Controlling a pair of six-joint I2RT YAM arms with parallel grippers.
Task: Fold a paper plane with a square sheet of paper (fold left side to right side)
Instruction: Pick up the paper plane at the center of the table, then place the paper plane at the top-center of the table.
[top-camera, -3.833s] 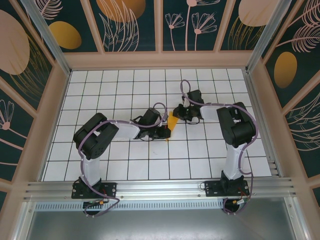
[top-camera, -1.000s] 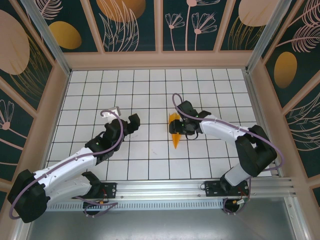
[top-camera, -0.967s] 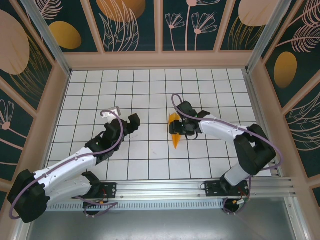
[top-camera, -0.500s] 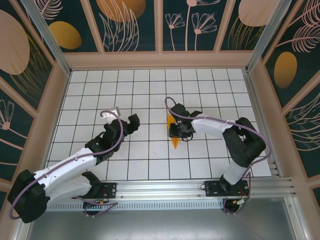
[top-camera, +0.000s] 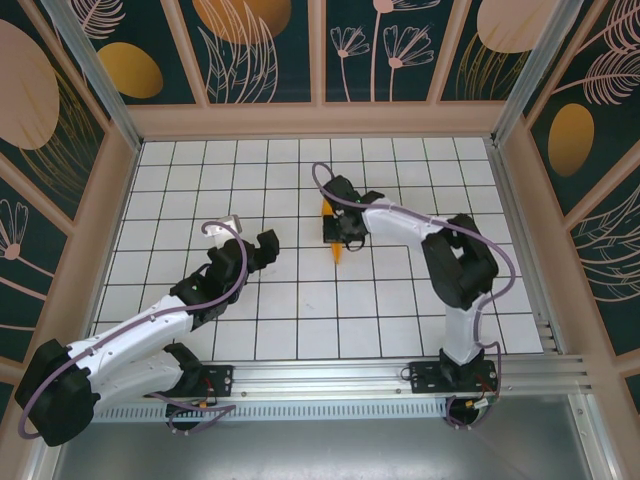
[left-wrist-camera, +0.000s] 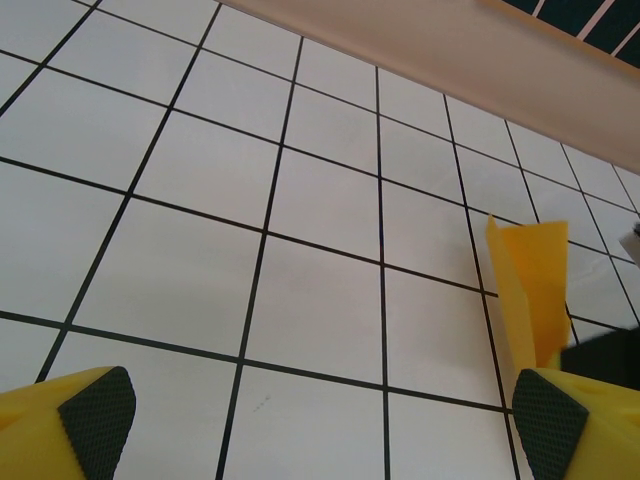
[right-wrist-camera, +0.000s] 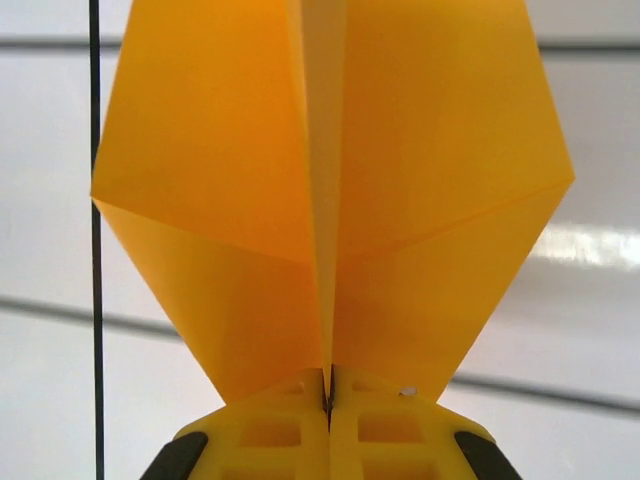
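The left gripper (top-camera: 268, 243) hangs over the white grid table (top-camera: 229, 331) at about 9 o'clock of the table's centre. Its jaws are spread wide and hold nothing. In the left wrist view the two black pads (left-wrist-camera: 95, 405) sit at the bottom corners with bare tiles between them.

The paper plane (top-camera: 339, 252) is near the table's centre, at roughly 3 o'clock from the left gripper and well apart from it. From the left wrist it shows as an upright orange flap (left-wrist-camera: 530, 285) toward 2 o'clock.

The right gripper (top-camera: 343, 232) has the plane pinched. The right wrist view shows its yellow fingers (right-wrist-camera: 250, 435) pressed together on the centre fold, with the two wings (right-wrist-camera: 220, 180) fanning out toward 12 o'clock.

The main risk is in that pinch. It catches only a narrow strip of thin paper at the keel, so a quick swing or twist of the wrist could let the sheet slip or tear at the crease. The wings are held by nothing, so they may spring wider and soften the folds.

The arm hides the plane's middle in the top view, so whether the nose (top-camera: 340, 257) touches the table is unclear. If it does, dragging it would buckle the tip. If the wide left jaws come in from 9 o'clock, they could catch a wing edge and knock the plane askew.
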